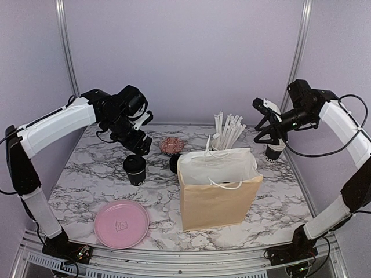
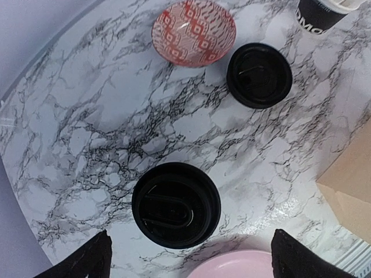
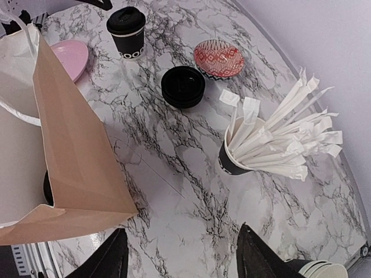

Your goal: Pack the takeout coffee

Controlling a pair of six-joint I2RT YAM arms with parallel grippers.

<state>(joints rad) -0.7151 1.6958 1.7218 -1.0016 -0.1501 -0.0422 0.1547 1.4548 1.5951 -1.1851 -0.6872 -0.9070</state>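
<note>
A: Checking the left gripper first: what do its jaws show?

B: Spread wide. In its wrist view the two dark fingers stand either side of the lidded cup, clear of the lid on both flanks, so nothing is gripped.

A: And where does that cup sit?

B: Upright on the marble table, at nine o'clock from the paper bag in the overhead view. A loose black lid lies at ten o'clock from the bag, with the patterned bowl just beyond it. The pink plate is at eight o'clock.

A: The right gripper?

B: Parted too, with only bare marble between the fingers in its wrist view. From above it hangs over an open cup at two o'clock from the bag. Whether it touches that cup I cannot tell.

A: Anything else nearby?

B: The straw cup stands at twelve o'clock, right behind the bag, which is upright with its mouth open.
</note>
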